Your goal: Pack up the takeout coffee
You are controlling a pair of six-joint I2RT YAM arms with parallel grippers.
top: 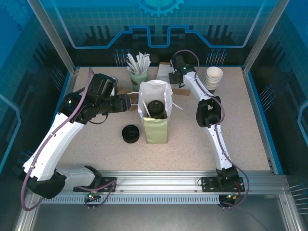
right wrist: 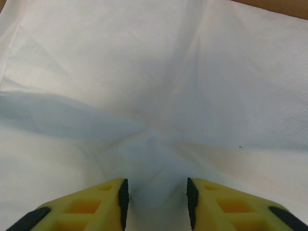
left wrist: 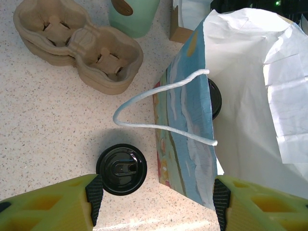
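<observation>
Two grippers: the left gripper [left wrist: 157, 192] stands part open at the paper bag's [left wrist: 250, 72] left edge, with a black lid stack [left wrist: 121, 168] nearby. The takeout coffee [top: 155, 107] sits upright inside the bag. The right gripper [right wrist: 155, 195] has its jaws narrow over white napkins [right wrist: 154, 72]; I cannot tell whether they are pinching them.

Speckled beige table [top: 250, 130] enclosed by blue-lit transparent walls [top: 96, 24].

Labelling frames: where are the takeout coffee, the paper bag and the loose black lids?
takeout coffee [top: 155, 106], top view, its black lid.
paper bag [left wrist: 185, 109], left wrist view, printed side wall.
black lids [left wrist: 121, 168], left wrist view, top centre.
</observation>
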